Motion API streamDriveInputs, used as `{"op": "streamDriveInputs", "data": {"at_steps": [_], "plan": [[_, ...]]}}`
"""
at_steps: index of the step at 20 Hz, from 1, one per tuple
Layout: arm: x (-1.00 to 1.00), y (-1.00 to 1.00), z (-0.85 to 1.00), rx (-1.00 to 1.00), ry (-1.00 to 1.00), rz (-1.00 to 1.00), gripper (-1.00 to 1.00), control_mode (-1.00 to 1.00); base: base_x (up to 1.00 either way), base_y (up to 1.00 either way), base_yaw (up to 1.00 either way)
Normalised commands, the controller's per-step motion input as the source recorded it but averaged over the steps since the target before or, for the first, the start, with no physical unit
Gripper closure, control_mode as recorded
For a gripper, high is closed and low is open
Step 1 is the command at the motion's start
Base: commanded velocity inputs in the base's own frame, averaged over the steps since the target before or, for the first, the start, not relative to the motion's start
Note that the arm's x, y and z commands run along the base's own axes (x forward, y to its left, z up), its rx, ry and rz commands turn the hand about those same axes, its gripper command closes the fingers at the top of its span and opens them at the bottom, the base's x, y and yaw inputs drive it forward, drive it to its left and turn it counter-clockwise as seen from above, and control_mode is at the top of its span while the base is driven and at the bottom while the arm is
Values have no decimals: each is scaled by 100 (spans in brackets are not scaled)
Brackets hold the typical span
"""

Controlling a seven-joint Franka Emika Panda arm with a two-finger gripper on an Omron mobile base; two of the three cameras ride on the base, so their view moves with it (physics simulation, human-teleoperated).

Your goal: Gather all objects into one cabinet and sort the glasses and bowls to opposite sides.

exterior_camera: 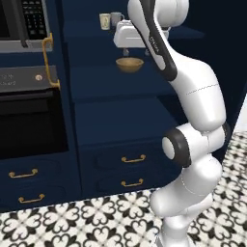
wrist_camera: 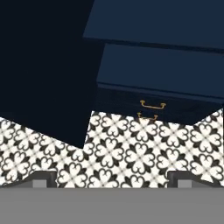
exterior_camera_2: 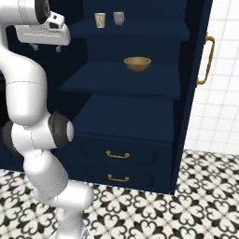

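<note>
The dark navy cabinet (exterior_camera: 108, 84) (exterior_camera_2: 116, 81) stands open with deep shelves. On its top shelf, side by side, sit a cream tumbler (exterior_camera: 104, 21) (exterior_camera_2: 100, 20) and a grey-beige handled mug (exterior_camera: 116, 19) (exterior_camera_2: 119, 18). One shelf lower rests the tan wooden bowl (exterior_camera: 130, 64) (exterior_camera_2: 137, 63), alone. My gripper (exterior_camera: 126, 51) (exterior_camera_2: 46, 47) (wrist_camera: 112, 178) hangs in front of the cabinet at about the height of those shelves, fingers pointing down. It is open, holds nothing, and is apart from the bowl. In the hand view it looks down at the floor.
Below the shelves are low navy drawers with brass pulls (exterior_camera: 133, 158) (exterior_camera_2: 116, 154) (wrist_camera: 152, 105). The cabinet's open door with its brass handle (exterior_camera_2: 208, 59) stands at the right. A microwave and oven (exterior_camera: 26, 111) fill the left. The patterned tile floor (wrist_camera: 131, 153) lies below.
</note>
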Motion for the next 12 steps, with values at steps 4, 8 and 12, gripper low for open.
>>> {"op": "streamDriveInputs", "data": {"at_steps": [4,8,12], "plan": [[0,0,0,0,0,0,-100,100,-42,0,0],[0,0,0,0,0,0,-100,100,0,0,19],[0,0,0,0,0,0,-100,100,0,0,27]]}}
